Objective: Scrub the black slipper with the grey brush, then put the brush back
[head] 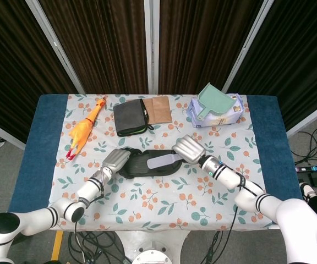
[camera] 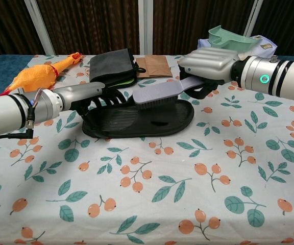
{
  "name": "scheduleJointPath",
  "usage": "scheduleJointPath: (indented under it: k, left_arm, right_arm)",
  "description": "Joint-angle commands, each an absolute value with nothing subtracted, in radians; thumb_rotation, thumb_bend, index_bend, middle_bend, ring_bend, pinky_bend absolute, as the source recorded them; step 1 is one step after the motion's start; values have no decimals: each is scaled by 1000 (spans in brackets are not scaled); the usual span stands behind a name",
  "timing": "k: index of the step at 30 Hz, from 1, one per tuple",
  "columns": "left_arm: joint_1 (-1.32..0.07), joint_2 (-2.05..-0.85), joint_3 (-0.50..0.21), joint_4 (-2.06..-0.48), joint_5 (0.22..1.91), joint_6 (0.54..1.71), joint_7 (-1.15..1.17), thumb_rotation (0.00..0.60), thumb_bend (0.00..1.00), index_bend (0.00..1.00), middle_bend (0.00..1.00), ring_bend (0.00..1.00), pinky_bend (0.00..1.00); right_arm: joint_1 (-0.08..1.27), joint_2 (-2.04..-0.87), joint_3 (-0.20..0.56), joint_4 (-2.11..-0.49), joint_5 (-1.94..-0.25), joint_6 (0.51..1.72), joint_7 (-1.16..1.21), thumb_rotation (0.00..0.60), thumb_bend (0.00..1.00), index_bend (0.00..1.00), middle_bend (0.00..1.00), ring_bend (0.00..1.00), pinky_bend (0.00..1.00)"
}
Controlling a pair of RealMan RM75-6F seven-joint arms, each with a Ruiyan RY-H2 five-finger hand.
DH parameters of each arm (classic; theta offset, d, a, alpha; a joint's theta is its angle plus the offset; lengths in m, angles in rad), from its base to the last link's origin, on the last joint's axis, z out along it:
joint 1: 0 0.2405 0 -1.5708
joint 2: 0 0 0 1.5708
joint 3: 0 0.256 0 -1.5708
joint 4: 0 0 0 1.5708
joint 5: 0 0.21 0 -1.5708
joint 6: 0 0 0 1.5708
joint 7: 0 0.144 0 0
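Observation:
The black slipper point(head: 147, 165) point(camera: 137, 120) lies on the flowered tablecloth at the table's middle. My left hand point(head: 116, 160) point(camera: 83, 94) rests on the slipper's left end, fingers at its heel. My right hand point(head: 187, 148) point(camera: 208, 64) grips the handle of the grey brush point(head: 164, 161) point(camera: 160, 93). The brush is held bristles down at the top of the slipper's strap, a shadow showing beneath it in the chest view.
A rubber chicken point(head: 83, 130) point(camera: 42, 74) lies at the left. A dark pouch point(head: 131, 116) point(camera: 111, 66) and a brown paper bag point(head: 159, 109) sit behind the slipper. A green dustpan point(head: 212, 102) rests on a wipes pack point(head: 224, 113) at the back right.

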State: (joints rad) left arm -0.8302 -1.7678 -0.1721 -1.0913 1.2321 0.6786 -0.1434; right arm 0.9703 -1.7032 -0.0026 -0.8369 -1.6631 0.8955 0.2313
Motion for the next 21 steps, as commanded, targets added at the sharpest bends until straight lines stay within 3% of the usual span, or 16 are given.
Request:
scheduleJointPath:
  k: [1, 13, 18, 21]
  left_arm:
    - [-830, -1764, -166, -1088, 1236, 674, -146, 600, 59, 314, 365, 265, 440]
    - [-834, -1741, -174, -1101, 1247, 677, -181, 600, 59, 314, 365, 265, 440]
    - [-831, -1743, -172, -1099, 1260, 700, -182, 600, 59, 314, 365, 265, 440]
    - [-827, -1750, -169, -1094, 1271, 721, -180, 600, 59, 314, 366, 265, 440]
  right_arm:
    - [990, -1703, -18, -824, -1675, 866, 241, 600, 665, 1000, 1000, 1000, 1000]
    - [967, -1644, -55, -809, -1661, 830, 196, 600, 665, 1000, 1000, 1000, 1000]
    - [942, -1631, -23, -814, -1638, 914, 327, 600, 666, 1000, 1000, 1000, 1000]
    - [947, -1633, 7, -840, -1602, 899, 423, 600, 665, 1000, 1000, 1000, 1000]
